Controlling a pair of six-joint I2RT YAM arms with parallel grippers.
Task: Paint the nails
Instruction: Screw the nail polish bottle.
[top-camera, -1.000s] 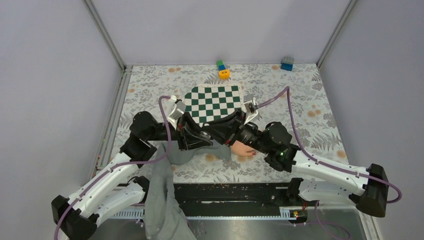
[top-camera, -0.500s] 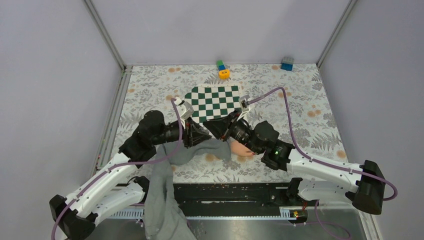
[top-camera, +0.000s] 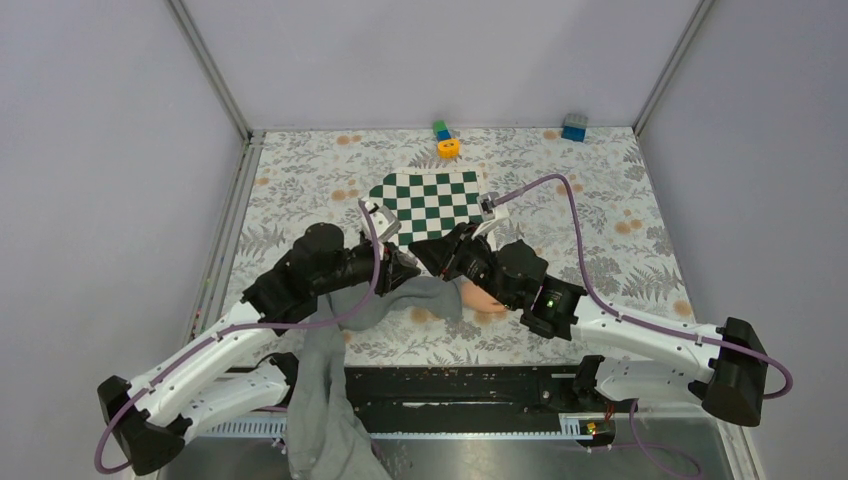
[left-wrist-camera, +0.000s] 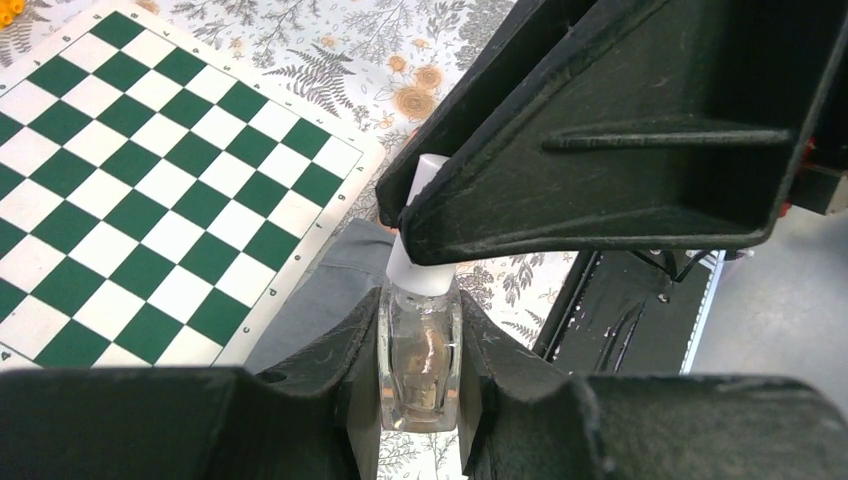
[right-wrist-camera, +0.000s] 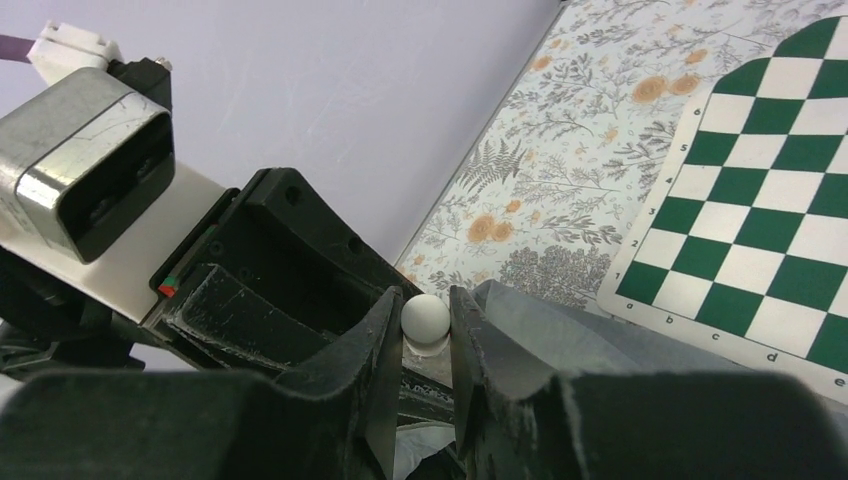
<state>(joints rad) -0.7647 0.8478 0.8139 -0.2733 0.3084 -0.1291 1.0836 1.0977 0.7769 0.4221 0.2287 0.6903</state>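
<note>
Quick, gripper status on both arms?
Left gripper: closed on the clear polish bottle.
Right gripper: closed on the bottle's white cap.

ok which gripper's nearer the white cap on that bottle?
Right. The right gripper has its jaws shut on the white cap itself. The left gripper clamps the clear bottle by its glass body, just below the cap.
</note>
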